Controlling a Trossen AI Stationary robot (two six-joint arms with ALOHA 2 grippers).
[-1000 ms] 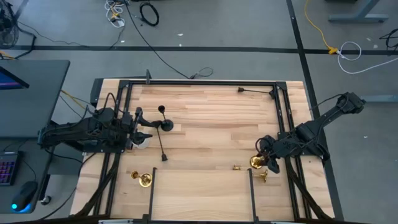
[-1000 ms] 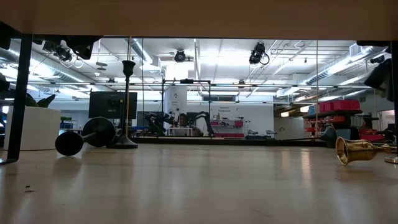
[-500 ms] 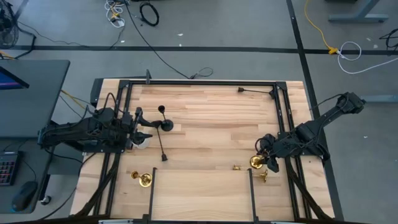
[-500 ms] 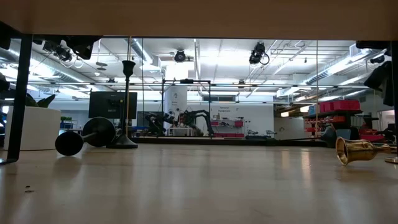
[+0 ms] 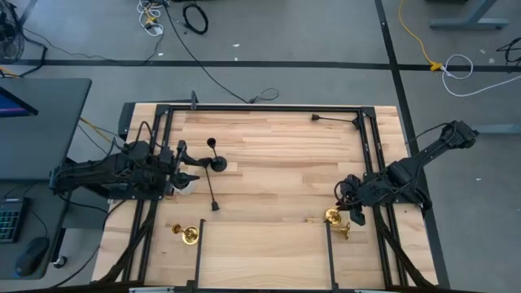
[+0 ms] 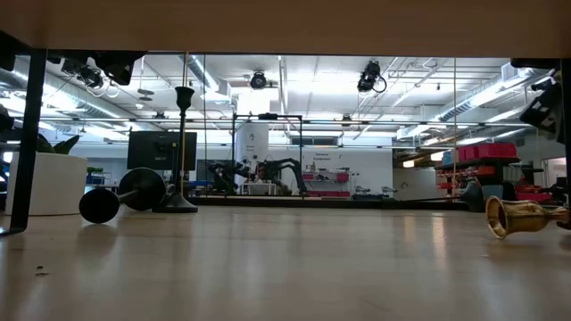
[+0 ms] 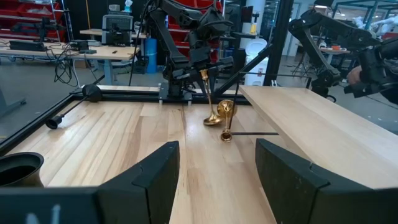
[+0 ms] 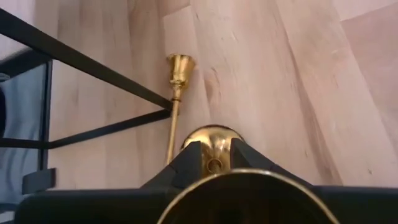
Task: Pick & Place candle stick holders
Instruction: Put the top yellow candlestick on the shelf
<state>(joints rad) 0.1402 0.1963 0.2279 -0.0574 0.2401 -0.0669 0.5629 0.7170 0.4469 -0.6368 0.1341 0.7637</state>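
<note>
A brass candle stick holder (image 5: 332,216) stands a little tilted near the table's right edge, and my right gripper (image 8: 216,163) is shut on it. One more brass holder lies close by, a long-stemmed one (image 8: 176,87). A further brass holder (image 5: 189,235) is at the near left. Black holders (image 5: 216,161) lie and stand at the left, in front of my left gripper (image 7: 217,180), which is open with nothing between its fingers. Another black holder (image 5: 326,119) lies at the far right. My right gripper pinches the brass holder's stem just under its top cup between its two fingers (image 8: 189,160). The flared round rim (image 8: 249,186) is nearest the wrist. The fingers slant down from the table's right side. In the low view the other, long-stemmed holder lies on its side at table level.
A small white pot (image 5: 186,185) with a plant stands beside my left gripper. A black metal frame (image 5: 260,108) runs around the table, with a bar (image 8: 93,68) close to my right gripper. The middle of the wooden table (image 5: 277,171) is bare.
The brass holder at my right gripper has shifted slightly toward the table's near edge and tipped a little. My left arm has kept still.
</note>
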